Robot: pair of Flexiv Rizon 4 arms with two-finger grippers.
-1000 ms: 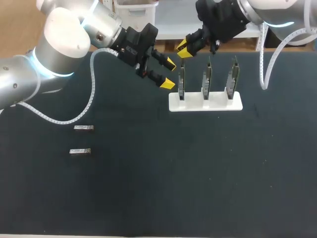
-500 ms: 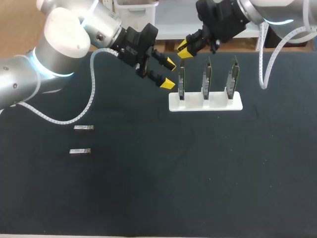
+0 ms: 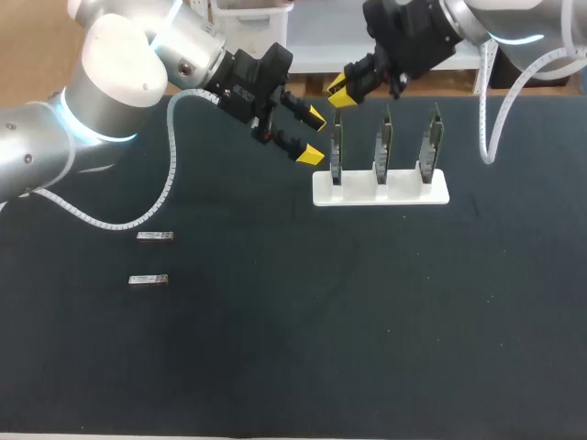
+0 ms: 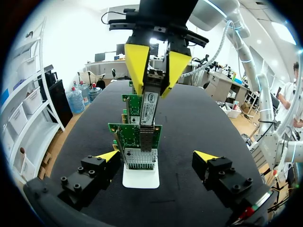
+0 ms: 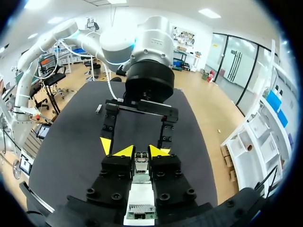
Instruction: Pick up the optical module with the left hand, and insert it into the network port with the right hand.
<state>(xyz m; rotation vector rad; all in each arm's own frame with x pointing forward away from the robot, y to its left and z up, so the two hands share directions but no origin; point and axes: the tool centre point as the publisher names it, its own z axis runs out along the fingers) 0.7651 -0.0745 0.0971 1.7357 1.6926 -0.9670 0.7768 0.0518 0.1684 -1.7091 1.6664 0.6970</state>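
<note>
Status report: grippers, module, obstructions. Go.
Left gripper open, empty, beside the rack. Right gripper shut on optical module, above the end port. Two spare modules lie well clear.

Head camera: high behind the robot, looking down on the dark table (image 3: 367,348). Wrist cameras face each other at close range, sharing the white stand of green circuit boards (image 3: 358,190).
</note>
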